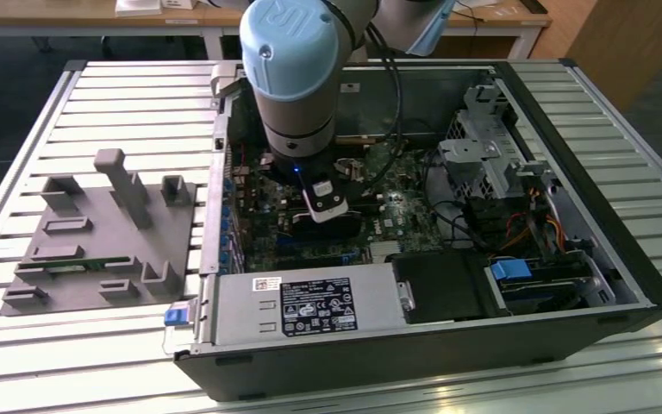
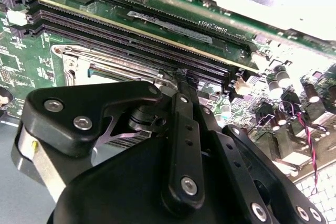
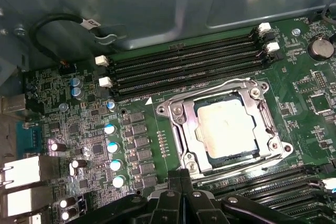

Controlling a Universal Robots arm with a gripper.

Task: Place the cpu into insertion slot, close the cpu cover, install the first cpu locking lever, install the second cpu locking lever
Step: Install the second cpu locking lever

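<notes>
- Landmark: the insertion slot (image 3: 226, 125), a small square black socket with a dull silver rim, sits on the green motherboard (image 3: 105, 129) inside the open black computer case (image 1: 607, 285), which lies on its side on the slatted metal counter (image 1: 32, 112).
- The cpu (image 3: 227, 127), a small flat square chip with a pale silver-grey face, lies seated in the slot.
- The cpu cover (image 3: 181, 129), a thin silver metal frame plate with a square cut-out, lies down flat around the chip.
- Locking levers: thin silver wire levers (image 3: 236, 167) run along the slot's edges. Whether each is hooked under its catch I cannot tell.
- End effector (image 3: 181, 179): black linked fingers drawn close together, tips just beside the slot's edge on the side next to a row of long black memory sockets (image 3: 184, 61). Nothing appears held, though contact with a lever cannot be judged.
- Grey moulded parts tray (image 1: 90, 241): on the counter, well apart from the slot and outside the case.
- Risk: a fingertip slipping off a springy lever would let it snap back, probably marking the board or the small capacitors (image 3: 113, 148) near the slot.
- Risk: pressing down on the cover off-centre could load the chip unevenly.
- Risk: a half-hooked lever would leave the cover unclamped.
</notes>
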